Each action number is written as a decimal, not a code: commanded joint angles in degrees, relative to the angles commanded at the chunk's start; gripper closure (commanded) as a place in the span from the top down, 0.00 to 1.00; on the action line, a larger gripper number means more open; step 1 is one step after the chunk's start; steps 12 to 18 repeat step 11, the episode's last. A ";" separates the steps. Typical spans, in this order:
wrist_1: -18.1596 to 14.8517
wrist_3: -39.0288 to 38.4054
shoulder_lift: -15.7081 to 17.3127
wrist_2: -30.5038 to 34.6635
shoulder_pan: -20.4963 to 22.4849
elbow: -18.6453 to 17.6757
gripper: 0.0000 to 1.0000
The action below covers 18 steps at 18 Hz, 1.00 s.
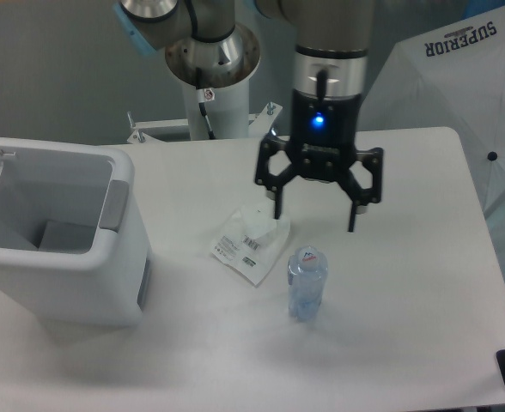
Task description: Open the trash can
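Spread wide and holding nothing, the black two-finger gripper [316, 212] is hovering mid-table, while the large white boxy plastic trash can [57, 232] is sitting well apart at the table's left edge, lid already standing up

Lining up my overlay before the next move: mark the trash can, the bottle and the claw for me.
trash can [81, 283]: fixed camera, bare front wall.
bottle [307, 287]: fixed camera, middle of its clear body.
claw [315, 214]: fixed camera, midway between the spread fingertips.
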 joint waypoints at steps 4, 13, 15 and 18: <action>-0.09 6.77 -1.32 5.36 1.14 -0.35 1.00; -0.09 20.04 -4.83 10.27 8.08 -2.37 1.00; -0.09 20.04 -4.83 10.27 8.08 -2.37 1.00; -0.09 20.04 -4.83 10.27 8.08 -2.37 1.00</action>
